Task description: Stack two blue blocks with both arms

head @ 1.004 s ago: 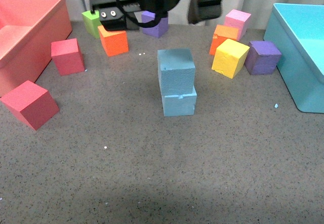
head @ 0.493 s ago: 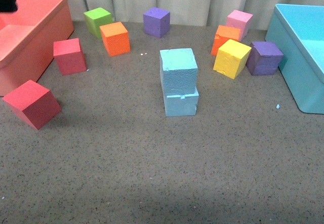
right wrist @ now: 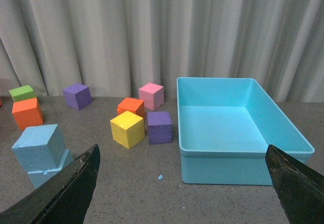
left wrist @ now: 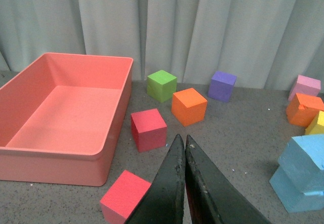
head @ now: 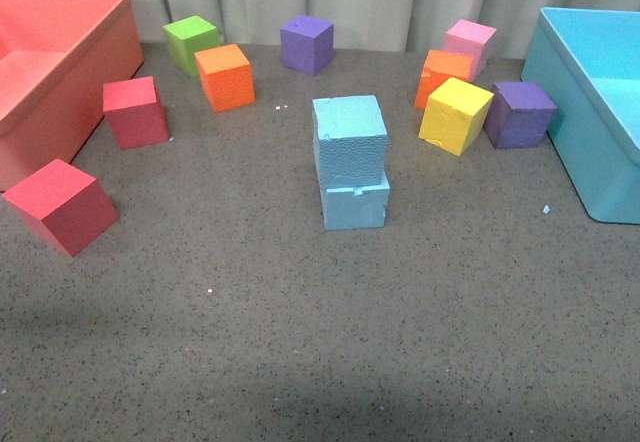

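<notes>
Since neither arm shows in the front view, the fingers appear only in the wrist views: the left gripper (left wrist: 185, 183) has its 2 black fingers pressed together and holds nothing, while the right gripper (right wrist: 185, 183) has its fingers spread wide, also holding nothing. Nearest on the grey speckled bench (head: 300, 342) lies a red foam cube (head: 60, 205). Mid-bench stands the stack: the upper light-blue foam cube (head: 349, 139) rests on the lower light-blue foam cube (head: 354, 202), which has a small notch in its front face; the upper cube is turned slightly and overhangs a little. Judged from this, the stacking looks done, and the stack sits between the 2 arms, neither clearly nearer. Farther back are red, orange, green, purple, yellow and pink cubes. The coral plastic bin (head: 95, 57) on the left and the turquoise plastic bin (head: 560, 62) on the right both look empty.
</notes>
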`<action>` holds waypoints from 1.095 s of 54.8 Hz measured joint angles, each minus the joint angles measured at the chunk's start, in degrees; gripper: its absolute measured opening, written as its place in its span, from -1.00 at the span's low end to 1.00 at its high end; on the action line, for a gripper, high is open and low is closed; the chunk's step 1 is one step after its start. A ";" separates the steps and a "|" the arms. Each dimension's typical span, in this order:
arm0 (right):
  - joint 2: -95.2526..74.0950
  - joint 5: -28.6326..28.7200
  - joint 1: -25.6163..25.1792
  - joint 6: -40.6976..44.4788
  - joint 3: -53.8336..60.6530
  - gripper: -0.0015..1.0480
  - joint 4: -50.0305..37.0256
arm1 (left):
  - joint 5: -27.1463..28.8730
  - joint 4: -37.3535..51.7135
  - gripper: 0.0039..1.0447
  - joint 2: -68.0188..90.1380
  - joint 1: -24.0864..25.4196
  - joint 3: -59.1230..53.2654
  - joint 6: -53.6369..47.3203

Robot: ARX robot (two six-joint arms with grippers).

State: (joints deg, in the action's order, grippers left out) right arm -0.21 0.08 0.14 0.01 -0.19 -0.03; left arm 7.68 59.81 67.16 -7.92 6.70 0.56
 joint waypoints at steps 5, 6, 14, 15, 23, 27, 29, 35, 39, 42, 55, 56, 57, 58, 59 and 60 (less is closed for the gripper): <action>0.00 -0.02 0.00 -0.02 0.00 0.82 0.00 | -0.96 -2.32 -0.93 -3.48 0.85 -1.36 -0.07; 0.00 -0.02 0.00 0.00 0.00 0.82 0.00 | -1.20 -2.82 -0.93 -4.42 1.07 -1.68 -0.07; 0.00 -0.02 0.00 0.00 0.00 0.82 0.00 | -2.34 -7.43 -0.93 -10.69 2.51 -3.41 -0.09; 0.00 0.00 0.00 -0.02 0.00 0.82 0.00 | -2.51 -8.33 -0.93 -11.89 2.75 -3.69 -0.09; 0.00 -0.02 0.00 -0.02 0.00 0.82 0.00 | -7.17 -13.31 -0.93 -17.97 7.06 -4.87 -0.11; 0.00 -0.04 0.00 0.00 0.00 0.82 0.00 | -7.30 -15.96 -0.93 -21.29 7.67 -5.33 -0.11; 0.00 -0.02 0.00 0.00 0.00 0.82 0.00 | -7.45 -17.11 -0.93 -22.71 7.69 -5.51 -0.11; 0.00 0.00 0.00 -0.02 0.00 0.82 0.00 | -7.56 -21.99 -0.93 -28.17 7.76 -5.55 -0.11; 0.00 -0.02 0.00 -0.02 0.00 0.82 0.00 | -7.58 -25.64 -0.93 -32.33 7.76 -5.57 -0.11; 0.00 -0.02 0.00 0.00 0.00 0.82 0.00 | -7.58 -28.09 -0.93 -34.99 7.76 -5.57 -0.13; 0.00 -0.02 0.00 -0.02 0.00 0.82 0.00 | -7.58 -35.80 -0.93 -43.17 7.76 -5.60 -0.13; 0.00 -0.02 0.00 -0.02 0.00 0.82 0.00 | -7.58 -36.46 -0.93 -43.87 7.76 -5.60 -0.13; 0.00 -0.02 0.00 0.00 0.00 0.82 0.00 | -7.58 -36.87 -0.93 -44.30 7.76 -5.60 -0.11; 0.00 -0.02 0.00 -0.02 0.00 0.82 0.00 | -7.58 -37.40 -0.93 -44.83 7.76 -5.60 -0.13; 0.00 -0.02 0.00 -0.02 0.00 0.82 0.00 | -7.58 -37.90 -0.93 -45.35 7.76 -5.60 -0.13; 0.00 -0.02 0.00 -0.02 0.00 0.82 0.00 | -7.58 -38.38 -0.93 -45.88 7.76 -5.60 -0.13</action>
State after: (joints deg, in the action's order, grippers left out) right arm -0.21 0.05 0.14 -0.01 -0.19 -0.03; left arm 0.10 21.43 21.28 -0.16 1.10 0.43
